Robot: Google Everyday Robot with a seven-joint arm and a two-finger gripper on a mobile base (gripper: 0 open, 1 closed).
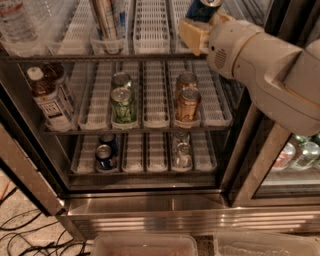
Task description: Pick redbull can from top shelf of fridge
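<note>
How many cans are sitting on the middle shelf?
4: the green can, the can behind it, the copper can, the can behind that. More may hide farther back. The gripper is up by the top shelf.

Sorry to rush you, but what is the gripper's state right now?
Gripper: up at the top shelf, right of centre, closed on the redbull can.

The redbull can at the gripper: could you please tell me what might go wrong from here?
1. The redbull can is partly out of view above the gripper, so its hold is unverified; it may slip.
2. If dropped, it could strike the copper can on the rack below.
3. The arm sits close to the fridge frame and may scrape it when withdrawing.
</note>
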